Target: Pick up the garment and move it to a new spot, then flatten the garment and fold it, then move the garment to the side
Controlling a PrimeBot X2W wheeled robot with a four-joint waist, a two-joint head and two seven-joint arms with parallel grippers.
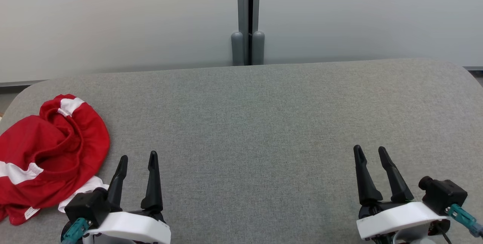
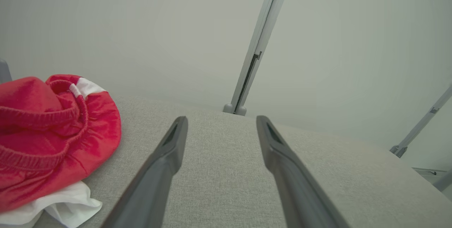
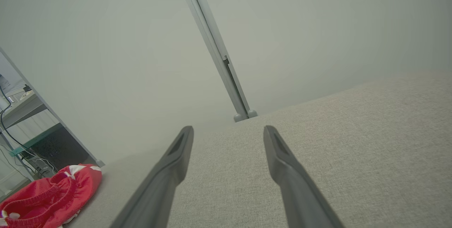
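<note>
left end effector (image 1: 138, 156): released, spread wide, empty; parked well above the table, probably staged for the first grab
right end effector (image 1: 369, 148): same deal, spread and empty
red shorts (image 1: 49, 149): crumpled on the surface (image 1: 245, 123) just left of the left end effector, well apart from the right
lie: heap longest roughly fore-aft, waistband (image 1: 81, 136) at the far end, gaping upward

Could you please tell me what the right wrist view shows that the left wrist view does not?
Right wrist view adds a desk with cables at its left edge and the open right gripper. Left wrist view adds slanted gray struts at its right edge and the open left gripper. Both share the crumpled red garment, the gray table and the gray post.
</note>
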